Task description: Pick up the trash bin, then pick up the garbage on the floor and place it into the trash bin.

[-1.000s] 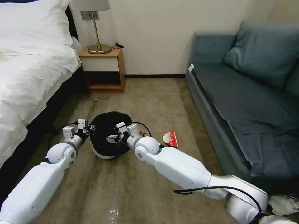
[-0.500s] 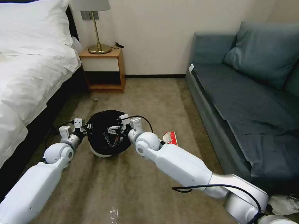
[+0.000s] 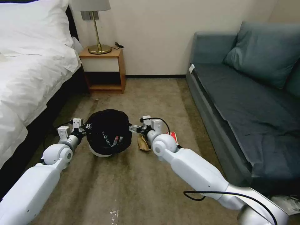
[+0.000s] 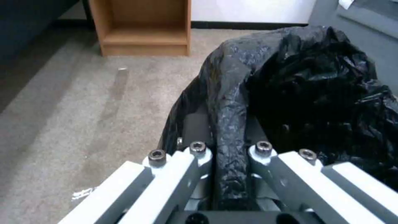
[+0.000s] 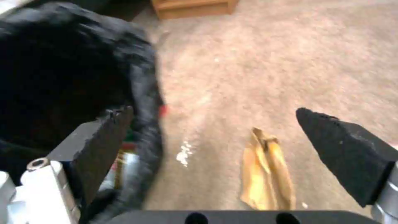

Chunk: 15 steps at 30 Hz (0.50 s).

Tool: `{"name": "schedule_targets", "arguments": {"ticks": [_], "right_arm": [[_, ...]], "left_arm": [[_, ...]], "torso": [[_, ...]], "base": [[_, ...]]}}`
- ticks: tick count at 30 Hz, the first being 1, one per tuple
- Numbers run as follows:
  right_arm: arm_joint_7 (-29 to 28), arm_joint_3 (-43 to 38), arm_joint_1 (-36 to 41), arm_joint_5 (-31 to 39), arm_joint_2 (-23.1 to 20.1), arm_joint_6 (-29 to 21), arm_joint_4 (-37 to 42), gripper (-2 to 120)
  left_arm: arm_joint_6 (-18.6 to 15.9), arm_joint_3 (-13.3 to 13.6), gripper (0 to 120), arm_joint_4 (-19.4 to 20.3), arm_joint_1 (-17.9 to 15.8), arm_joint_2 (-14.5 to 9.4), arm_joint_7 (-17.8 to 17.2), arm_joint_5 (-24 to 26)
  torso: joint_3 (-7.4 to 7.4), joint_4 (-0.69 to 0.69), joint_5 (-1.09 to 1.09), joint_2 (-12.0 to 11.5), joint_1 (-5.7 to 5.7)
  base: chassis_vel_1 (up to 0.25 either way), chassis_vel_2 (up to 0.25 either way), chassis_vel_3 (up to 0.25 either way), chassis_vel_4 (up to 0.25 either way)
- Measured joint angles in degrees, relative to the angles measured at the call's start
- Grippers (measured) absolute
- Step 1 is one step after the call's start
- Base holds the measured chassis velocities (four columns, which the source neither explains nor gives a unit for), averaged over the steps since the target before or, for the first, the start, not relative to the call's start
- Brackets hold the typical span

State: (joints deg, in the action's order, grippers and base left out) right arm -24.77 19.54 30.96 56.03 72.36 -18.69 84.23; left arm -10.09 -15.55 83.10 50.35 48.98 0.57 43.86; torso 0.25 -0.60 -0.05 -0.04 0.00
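While our left gripper (image 4: 230, 155) stays clamped on the trash bin (image 3: 107, 132)'s bagged rim, bin tilted above the floor (image 3: 150, 187), our right gripper (image 5: 215, 146) hangs jaws apart over the brown paper bag (image 5: 267, 174); a red packet (image 3: 172, 136), probably, lies beside.

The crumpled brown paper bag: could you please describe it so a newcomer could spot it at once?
Above the carpet between bed and blue sofa hangs a black-lined trash bin. Just to its sofa side, under the open right gripper, lies the brown paper bag, tan and creased, unlike the red-and-white packet beyond.
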Motion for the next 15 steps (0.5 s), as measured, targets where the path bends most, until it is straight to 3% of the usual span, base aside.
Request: {"name": "schedule_targets", "arguments": {"ticks": [15], "right_arm": [[1.65, -5.82, 4.28, -0.47, -3.66, -0.22, -2.4, 100]], "left_arm": [[-0.07, -1.89, 4, 1.86, 1.96, -1.41, -0.33, 0.31]], "torso": [[0.0, -0.01, -0.01, 0.0, 0.0]], "base": [[0.0, 0.0, 0.0, 0.0]]}}
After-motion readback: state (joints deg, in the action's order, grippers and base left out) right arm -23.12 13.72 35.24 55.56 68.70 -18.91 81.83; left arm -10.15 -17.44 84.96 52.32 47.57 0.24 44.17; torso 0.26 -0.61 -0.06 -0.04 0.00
